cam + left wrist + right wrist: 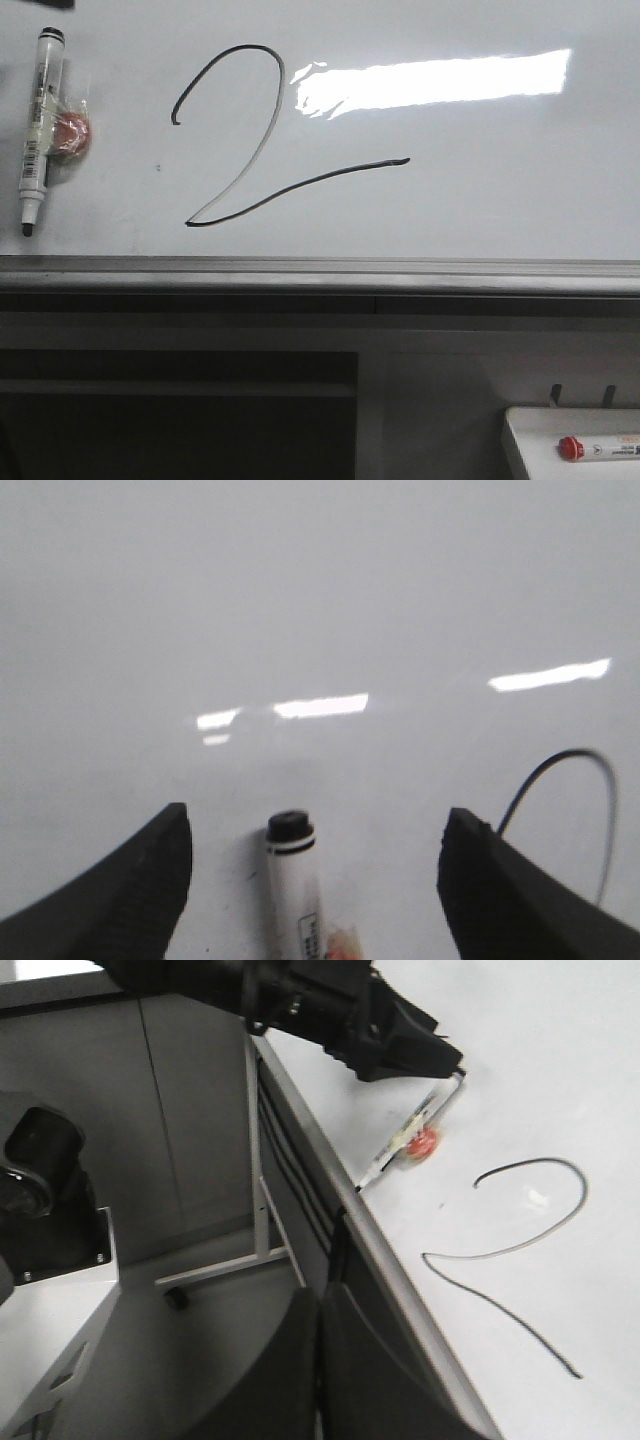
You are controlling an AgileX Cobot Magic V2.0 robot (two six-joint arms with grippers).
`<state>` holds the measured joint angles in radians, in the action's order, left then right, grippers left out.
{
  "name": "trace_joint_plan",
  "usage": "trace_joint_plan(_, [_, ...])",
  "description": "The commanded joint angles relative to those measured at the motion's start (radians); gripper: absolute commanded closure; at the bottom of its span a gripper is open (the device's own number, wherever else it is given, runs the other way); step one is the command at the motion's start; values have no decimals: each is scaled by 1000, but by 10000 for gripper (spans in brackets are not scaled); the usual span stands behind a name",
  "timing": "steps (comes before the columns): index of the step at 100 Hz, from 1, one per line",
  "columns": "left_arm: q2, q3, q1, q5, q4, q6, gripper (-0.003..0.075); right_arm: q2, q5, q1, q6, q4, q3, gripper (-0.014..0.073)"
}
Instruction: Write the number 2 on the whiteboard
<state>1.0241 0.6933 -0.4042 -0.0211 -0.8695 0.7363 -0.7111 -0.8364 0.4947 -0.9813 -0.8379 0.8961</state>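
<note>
Ink forms the 2 (262, 150) on the whiteboard (480, 190), just right of the marker (38, 130) lying flat. My left end effector (312, 865) is spread around the marker; my right end effector (320, 1360) is pressed together

The whiteboard (480, 190) serves as worktop. On it lies a black-tipped marker (38, 130) at the left, a small red object (72, 133) touching it, beside the drawn number 2 (255, 150).
</note>
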Motion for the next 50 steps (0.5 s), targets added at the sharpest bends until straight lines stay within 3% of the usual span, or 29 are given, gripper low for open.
trace_joint_plan(1, [-139,27,2,7,25,-6,240,58,91,-6,-3,7,9,664])
trace_joint_plan(10, [-280,24,2,-46,96,-6,249,128,158,-8,31,74,-40,664])
trace_joint_plan(17, [-392,14,2,-99,157,-6,316,193,236,-8,100,148,-109,664])
trace_joint_plan(27, [-547,-19,2,-197,204,-6,510,305,366,-10,180,219,-241,664])
trace_joint_plan(40, [-751,-93,2,-306,212,-6,744,482,557,-10,182,224,-428,664])
trace_joint_plan(50, [-887,-160,2,-343,214,-8,741,606,613,-10,182,224,-548,664])
